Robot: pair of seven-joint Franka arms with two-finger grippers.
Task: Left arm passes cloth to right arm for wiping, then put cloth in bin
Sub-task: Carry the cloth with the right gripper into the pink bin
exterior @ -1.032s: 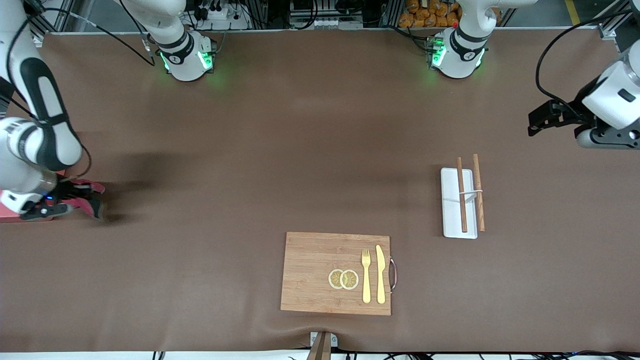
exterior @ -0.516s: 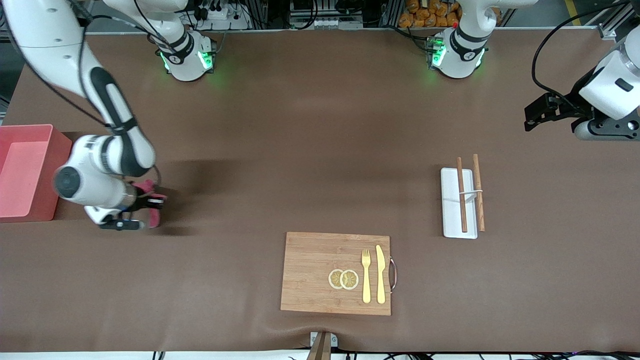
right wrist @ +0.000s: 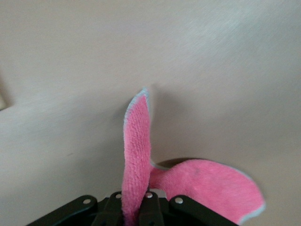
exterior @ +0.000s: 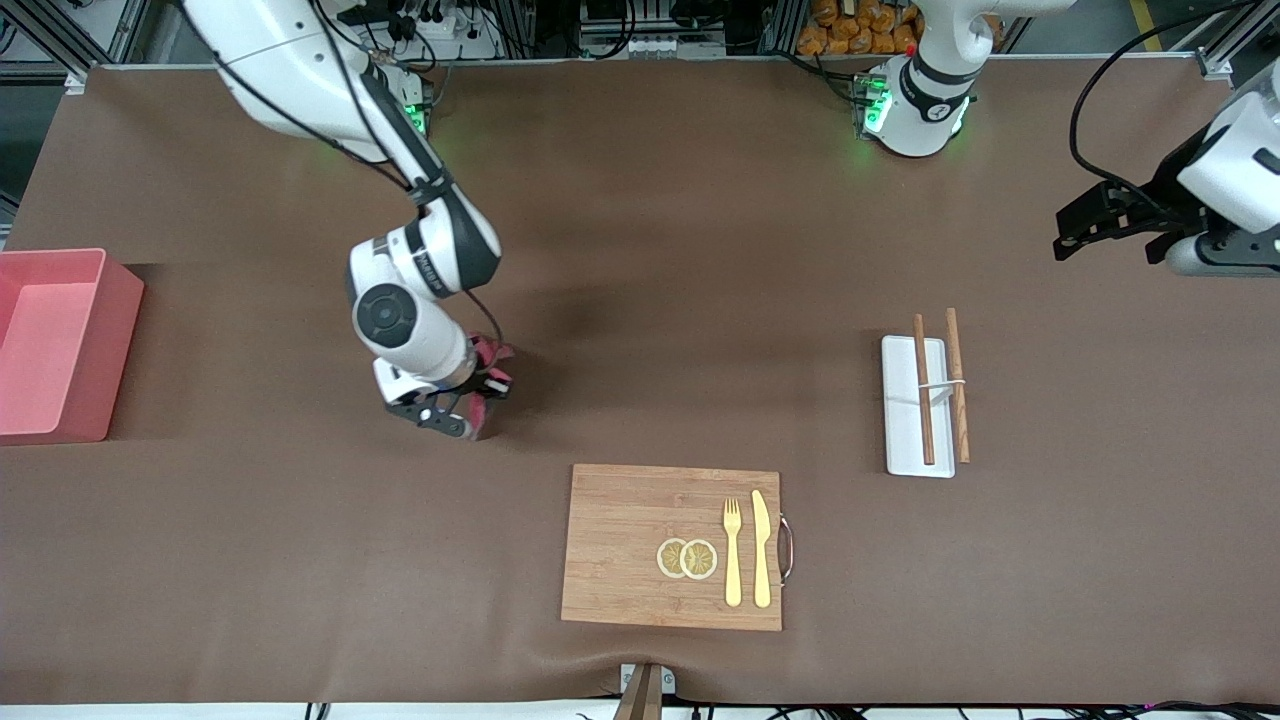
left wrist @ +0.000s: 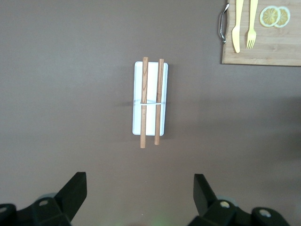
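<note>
The right end effector [exterior: 462, 408] hangs low over the bare brown worktop [exterior: 640, 250], roughly midway between the bin [exterior: 60, 345] and the wooden board [exterior: 672, 546], with its fingers pinched together on the cloth [exterior: 487, 385]. From the right wrist view the grip is plain: the two black fingers are squeezed onto a fold of the cloth [right wrist: 141, 155], one flap standing up from the grip and the other lobe spilling out to the side just above the worktop. I can't tell whether the hanging fabric touches the surface.

The bin sits well apart from that end effector, at the right arm's end of the worktop, open at the top with only its pink floor on view. The wooden board lies nearer the front camera than the right end effector, toward the middle of the worktop, carrying two lemon slices [exterior: 687, 558] that overlap, and a yellow fork [exterior: 732, 552] and yellow knife [exterior: 761, 548] laid side by side next to the board's metal handle.

The left end effector [exterior: 1085, 228] waits in the air over the left arm's end of the worktop, its fingers [left wrist: 73, 190] spread wide apart and holding nothing. Below and ahead of it lies a flat white tray [left wrist: 149, 99] with two wooden sticks [left wrist: 151, 101] resting lengthwise across it, joined by a thin band.
</note>
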